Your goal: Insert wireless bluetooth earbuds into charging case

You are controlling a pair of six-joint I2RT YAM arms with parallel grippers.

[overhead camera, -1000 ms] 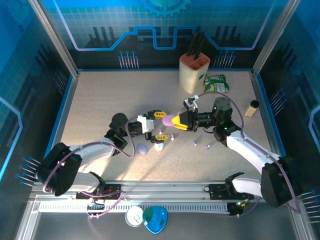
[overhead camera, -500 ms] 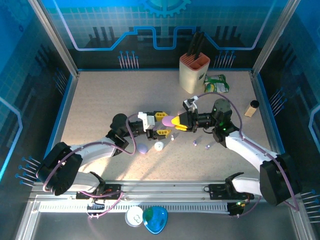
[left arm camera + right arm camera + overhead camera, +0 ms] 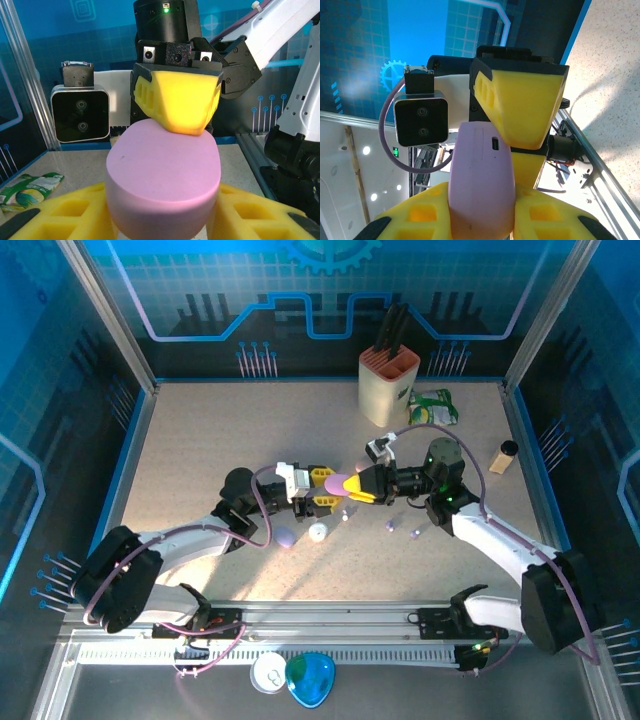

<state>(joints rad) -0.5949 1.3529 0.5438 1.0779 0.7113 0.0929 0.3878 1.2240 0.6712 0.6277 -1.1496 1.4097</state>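
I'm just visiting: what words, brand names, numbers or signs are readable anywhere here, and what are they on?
No text here reads clearly.
Green and white crinkled packet beside the beige knife block: printed, too blurred to read.
Pale blue gear emblem on the back wall: a sign, no words.
Small green lit sign in the right wrist view: too small to read.
Pink pebble-shaped case: no lettering visible.
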